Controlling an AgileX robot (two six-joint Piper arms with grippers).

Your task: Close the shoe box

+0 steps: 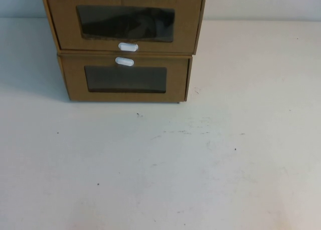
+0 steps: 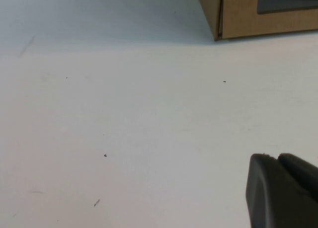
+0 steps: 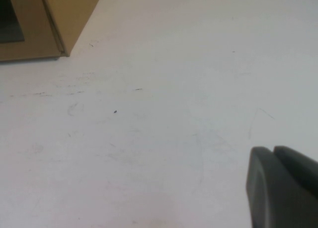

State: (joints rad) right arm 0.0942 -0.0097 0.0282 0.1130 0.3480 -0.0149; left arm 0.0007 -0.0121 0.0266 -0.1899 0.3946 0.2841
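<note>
brown shoe box (image 1: 125,24) sits on another box (image 1: 125,82) at the bench's (image 1: 160,165) far edge. push its front flat. left gripper (image 2: 283,188) and right gripper (image 3: 283,186) wait low; cannot tell if open.

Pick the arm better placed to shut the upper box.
Left, probably: the upper box sits left of centre. The left pincer and right pincer both hover over the table, away from it.
</note>
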